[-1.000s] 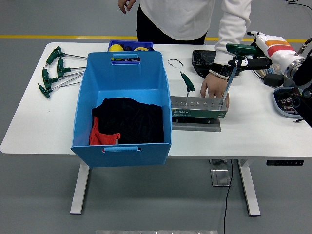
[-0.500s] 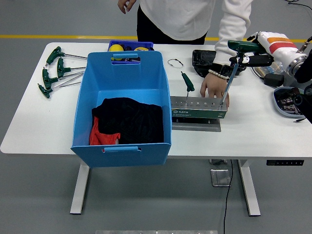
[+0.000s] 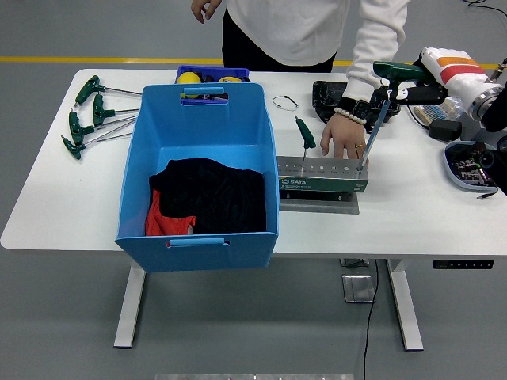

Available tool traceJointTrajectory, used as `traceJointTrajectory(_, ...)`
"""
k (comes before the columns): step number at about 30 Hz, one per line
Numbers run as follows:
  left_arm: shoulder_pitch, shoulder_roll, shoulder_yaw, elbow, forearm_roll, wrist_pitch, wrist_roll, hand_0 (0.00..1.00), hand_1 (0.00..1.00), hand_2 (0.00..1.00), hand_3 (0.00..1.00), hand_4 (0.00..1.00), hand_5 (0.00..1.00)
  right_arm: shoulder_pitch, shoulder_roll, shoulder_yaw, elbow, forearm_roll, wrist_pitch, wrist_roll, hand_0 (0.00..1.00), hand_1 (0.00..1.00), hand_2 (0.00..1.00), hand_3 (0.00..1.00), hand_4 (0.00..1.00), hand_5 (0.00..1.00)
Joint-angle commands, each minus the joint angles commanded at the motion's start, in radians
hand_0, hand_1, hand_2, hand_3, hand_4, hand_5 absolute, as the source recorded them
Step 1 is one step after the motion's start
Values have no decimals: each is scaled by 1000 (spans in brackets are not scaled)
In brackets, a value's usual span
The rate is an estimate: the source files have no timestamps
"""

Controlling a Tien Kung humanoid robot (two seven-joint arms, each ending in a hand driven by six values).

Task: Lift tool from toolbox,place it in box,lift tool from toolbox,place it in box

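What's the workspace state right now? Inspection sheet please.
Surface: white table, mostly bare at the front.
Job's things: tool holder with one T-handle wrench standing in it; another wrench gripped by the right hand, tip at the holder; blue box holds dark cloth.
Clutter: four loose wrenches, small blue tray, black case, parts dish.
Grippers: left hand not in view.
Cables: one under the table.
Surroundings: person's hand resting behind the holder.

1 blue box (image 3: 198, 229); 1 toolbox (image 3: 322, 176); 6 green-handled tools (image 3: 87, 119)
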Motion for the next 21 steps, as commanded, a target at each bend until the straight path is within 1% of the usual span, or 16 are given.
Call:
traceJointTrajectory(7, 8, 1, -7, 0, 6, 0, 0, 738, 729, 774, 771, 774, 720, -5, 1, 5, 1, 0, 1, 0, 2, 2, 2, 2, 998, 870)
traceJointTrajectory(21, 4, -1, -4, 0, 7, 0, 2, 738, 730, 777, 770, 774, 722, 4, -9, 9, 5, 1, 2, 0, 2, 2, 2, 2, 998, 870)
